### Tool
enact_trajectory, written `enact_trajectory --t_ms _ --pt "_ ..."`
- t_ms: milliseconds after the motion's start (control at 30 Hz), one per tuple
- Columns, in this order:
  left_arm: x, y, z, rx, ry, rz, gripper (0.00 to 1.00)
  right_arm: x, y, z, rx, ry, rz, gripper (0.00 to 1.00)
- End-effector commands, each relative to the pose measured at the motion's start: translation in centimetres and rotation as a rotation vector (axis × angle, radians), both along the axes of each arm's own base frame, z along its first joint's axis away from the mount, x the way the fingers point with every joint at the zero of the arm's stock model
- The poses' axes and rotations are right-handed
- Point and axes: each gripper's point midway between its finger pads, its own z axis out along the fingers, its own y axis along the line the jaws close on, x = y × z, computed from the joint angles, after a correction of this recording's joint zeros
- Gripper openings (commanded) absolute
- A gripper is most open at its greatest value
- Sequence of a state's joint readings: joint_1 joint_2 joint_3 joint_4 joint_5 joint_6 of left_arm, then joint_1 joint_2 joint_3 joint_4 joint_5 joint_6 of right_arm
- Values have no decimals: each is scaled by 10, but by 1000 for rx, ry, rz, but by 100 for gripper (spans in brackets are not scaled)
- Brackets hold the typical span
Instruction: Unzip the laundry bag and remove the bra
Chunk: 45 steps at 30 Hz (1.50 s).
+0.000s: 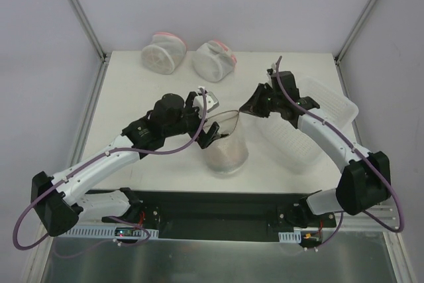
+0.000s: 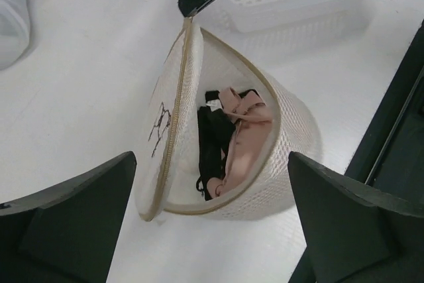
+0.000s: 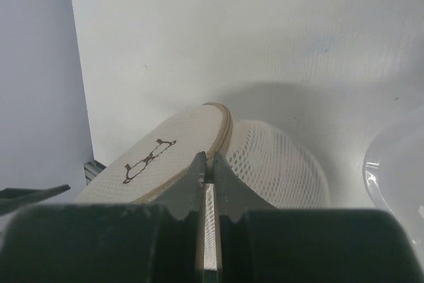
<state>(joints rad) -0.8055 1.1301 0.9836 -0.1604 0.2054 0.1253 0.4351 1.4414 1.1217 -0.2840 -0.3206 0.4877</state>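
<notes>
My left pincer (image 2: 212,164) hangs wide open over the mouth of the laundry bag (image 1: 228,157), mid-bench (image 1: 146,84); it's the nearer arm. The bra (image 2: 242,140), pink and black, lies bunched inside, dead ahead between my fingers, long axis roughly 1 to 7 o'clock. At the bag's 1 o'clock, my right pincer (image 1: 245,111) is clamped on the tan flap rim (image 3: 224,130), holding it up.

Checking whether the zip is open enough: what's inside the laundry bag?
Through its open mouth, the laundry bag shows a crumpled bra, pale pink with black parts. Whatever lies beneath it, and the bag's bottom, is covered.
</notes>
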Motion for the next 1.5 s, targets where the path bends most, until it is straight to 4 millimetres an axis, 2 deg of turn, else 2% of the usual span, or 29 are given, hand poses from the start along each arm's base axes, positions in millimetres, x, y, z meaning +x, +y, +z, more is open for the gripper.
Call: enact_trajectory --t_ms 0,167,333,500,567,600,667,700,833,1000,1067,1267,1467 --pt "4 -1 40 -107 -41 -10 99 2 -9 42 -13 -139 -57 1" --pt "4 -12 47 -133 -7 -36 99 -6 -6 46 -11 -148 -47 1" --pt "17 -20 48 -129 11 2 91 -12 -4 42 -18 -140 -39 1" --pt "12 -40 59 -136 1 -15 89 -13 -2 41 -21 -134 -34 1" --pt "17 -43 61 -117 -28 29 89 -13 -1 39 -22 -131 -33 1" --pt "16 -51 54 -92 -28 30 90 -13 0 39 -21 -132 -32 1" --pt "23 -52 51 -49 -64 78 91 -13 1 39 -20 -130 -28 1" --pt "25 -56 44 -20 -68 74 93 -13 2 38 -20 -126 -28 1" --pt "29 -67 35 35 -96 94 99 -14 1 38 -19 -127 -28 1" --pt "48 -70 23 123 -153 190 99 -14 0 39 -25 -130 -29 1" --pt "50 -72 19 127 -141 205 99 -14 0 38 -25 -130 -29 1" --pt "39 -87 8 69 -30 194 99 -14 0 37 -28 -127 -26 1" --pt "35 -97 -3 22 65 265 99 -12 1 37 -27 -126 -26 2"
